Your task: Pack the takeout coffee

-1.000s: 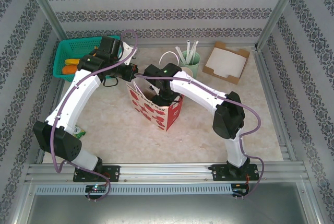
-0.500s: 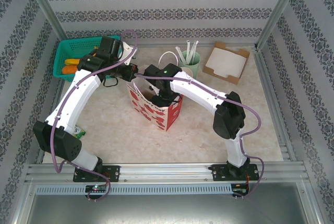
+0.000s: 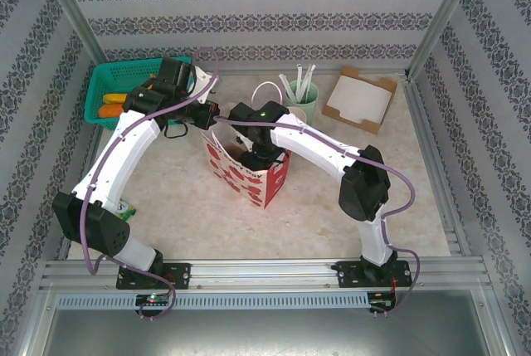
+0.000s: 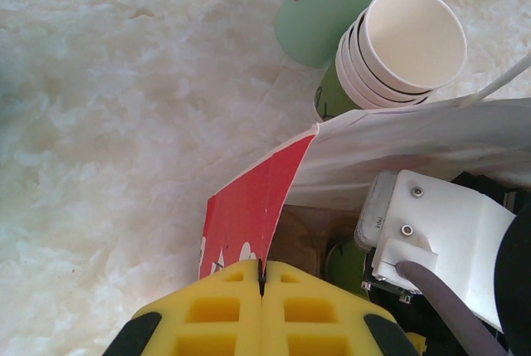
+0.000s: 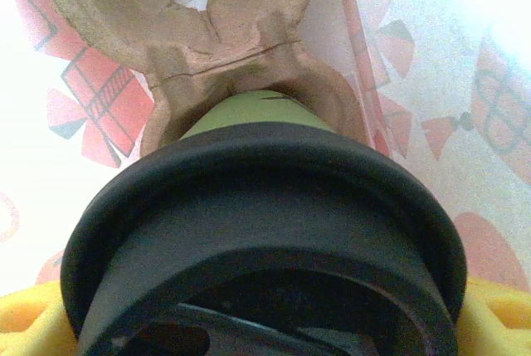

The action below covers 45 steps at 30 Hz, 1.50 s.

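takeout coffee (image 5: 257, 223) inside paper bag (image 3: 246, 176)

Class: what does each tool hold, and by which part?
The left tool pinches the red-and-white paper bag by its top edge; the right tool grips the pale green, black-lidded paper cup by its lid.
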### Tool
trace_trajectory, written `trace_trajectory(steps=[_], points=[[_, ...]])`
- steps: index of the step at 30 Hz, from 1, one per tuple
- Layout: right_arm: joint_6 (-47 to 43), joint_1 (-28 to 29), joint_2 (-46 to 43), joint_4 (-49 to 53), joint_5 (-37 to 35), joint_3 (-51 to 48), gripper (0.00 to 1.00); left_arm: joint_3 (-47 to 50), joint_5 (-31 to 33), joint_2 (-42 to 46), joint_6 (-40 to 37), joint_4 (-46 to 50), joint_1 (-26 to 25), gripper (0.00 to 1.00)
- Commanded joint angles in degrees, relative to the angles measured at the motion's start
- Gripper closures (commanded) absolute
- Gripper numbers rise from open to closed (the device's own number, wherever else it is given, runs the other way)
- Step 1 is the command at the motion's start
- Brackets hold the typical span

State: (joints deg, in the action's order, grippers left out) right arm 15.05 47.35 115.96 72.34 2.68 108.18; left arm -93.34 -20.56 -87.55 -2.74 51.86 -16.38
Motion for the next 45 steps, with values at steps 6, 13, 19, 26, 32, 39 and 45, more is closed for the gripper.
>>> trace_trajectory(steps=[6, 13, 19, 26, 32, 39, 45], points=[[0.34, -0.68, -1.18, -0.84, 0.92, -0.79, 0.59, -0.2, -0.8, 0.19, -0.51, -1.45, 0.46, 1.0], [0.47, -0.76, -1.02, -0.66, 0.67, -0.93, 0.59, -0.26, -0.81, 0.1, -0.51, -1.39, 0.41, 1.0], [1.54, -1.14, -0.91, -0.09, -0.1, -1.99, 0.59, -0.27, -0.64, 0.07, -0.51, -1.3, 0.43, 1.0], [2.17, -1.36, -0.25, 1.48, -1.18, -1.91, 0.59, -0.3, -0.61, 0.09, -0.51, -1.29, 0.42, 1.0], [2.09, -1.38, 0.27, 1.83, -0.92, -1.53, 0.59, -0.35, -0.67, -0.03, -0.51, -1.21, 0.43, 1.0], [2.09, -1.43, 0.14, 1.87, -1.0, -1.64, 0.59, -0.37, -0.67, -0.06, -0.51, -1.22, 0.45, 1.0], [2.02, -1.47, 0.22, 1.77, -0.66, -1.72, 0.59, -0.35, -0.8, -0.06, -0.51, -1.06, 0.43, 1.0]])
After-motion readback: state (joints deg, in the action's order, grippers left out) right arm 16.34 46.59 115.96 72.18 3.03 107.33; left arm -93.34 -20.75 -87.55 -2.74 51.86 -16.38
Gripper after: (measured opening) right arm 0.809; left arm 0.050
